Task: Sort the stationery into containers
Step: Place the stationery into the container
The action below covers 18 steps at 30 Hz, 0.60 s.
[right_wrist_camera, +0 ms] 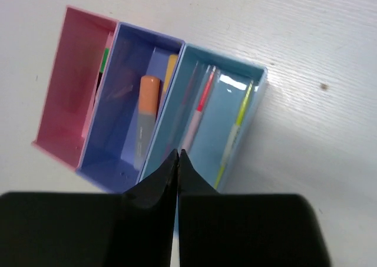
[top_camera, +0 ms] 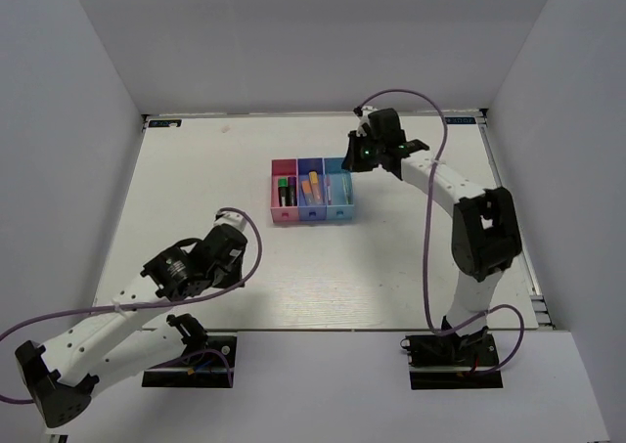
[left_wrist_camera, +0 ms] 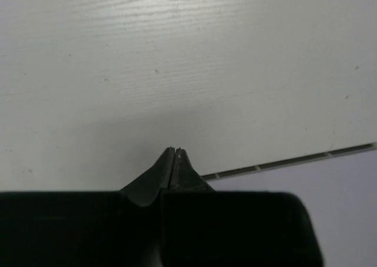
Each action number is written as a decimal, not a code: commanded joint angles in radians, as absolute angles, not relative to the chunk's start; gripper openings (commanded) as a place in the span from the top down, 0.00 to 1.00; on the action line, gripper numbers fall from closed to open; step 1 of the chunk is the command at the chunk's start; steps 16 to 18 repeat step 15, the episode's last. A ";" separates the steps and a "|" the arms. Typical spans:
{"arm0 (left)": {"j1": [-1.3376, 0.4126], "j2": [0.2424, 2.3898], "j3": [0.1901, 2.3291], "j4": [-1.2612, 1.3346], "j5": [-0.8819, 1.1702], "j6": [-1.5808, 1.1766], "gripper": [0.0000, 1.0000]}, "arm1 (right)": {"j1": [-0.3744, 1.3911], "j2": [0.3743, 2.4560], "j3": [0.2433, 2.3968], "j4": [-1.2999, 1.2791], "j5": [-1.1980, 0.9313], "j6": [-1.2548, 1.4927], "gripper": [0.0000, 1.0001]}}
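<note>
At 9 o'clock, pink bin [right_wrist_camera: 62, 102] holds green-capped marker [top_camera: 282, 189]; middle blue-purple bin [right_wrist_camera: 118, 134], orange highlighters [right_wrist_camera: 147, 105]; light blue bin [right_wrist_camera: 221, 105] at 3 o'clock, pink-red pen [right_wrist_camera: 200, 108], yellow-green stick [right_wrist_camera: 235, 125].

The closed right hand [right_wrist_camera: 177, 154] hangs above the light blue bin [right_wrist_camera: 222, 109], which contains a pink-red pen [right_wrist_camera: 200, 106] and yellow-green stick [right_wrist_camera: 238, 118].

Pretty clearly a robotics lab test cell: white table [top_camera: 196, 189] boxed in by plain white walls [top_camera: 313, 42] behind and beside it, left arm [top_camera: 108, 326] and right arm [top_camera: 445, 191] bolted at its near edge, purple cables [top_camera: 427, 257] trailing.
</note>
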<state>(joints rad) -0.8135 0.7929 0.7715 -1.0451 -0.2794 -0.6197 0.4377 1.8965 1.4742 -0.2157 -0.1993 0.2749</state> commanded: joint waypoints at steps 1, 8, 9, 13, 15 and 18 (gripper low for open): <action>-0.810 0.813 0.842 -1.025 -0.284 -0.575 0.97 | 0.426 1.679 1.433 -0.294 -0.151 0.192 1.00; -0.759 0.903 0.890 -0.956 -0.243 -0.511 0.01 | 0.414 1.379 1.137 -0.377 0.050 0.130 0.16; -0.721 0.911 0.885 -0.948 -0.221 -0.508 0.01 | 0.413 1.329 1.121 -0.388 0.058 0.112 0.14; -0.609 0.931 0.818 -0.858 -0.089 -0.499 0.01 | 0.413 1.127 0.974 -0.350 0.092 0.032 0.10; -0.551 0.946 0.795 -0.812 -0.032 -0.488 0.01 | 0.410 1.100 0.937 -0.383 0.144 0.029 0.10; -0.551 0.946 0.795 -0.812 -0.032 -0.488 0.01 | 0.410 1.100 0.937 -0.383 0.144 0.029 0.10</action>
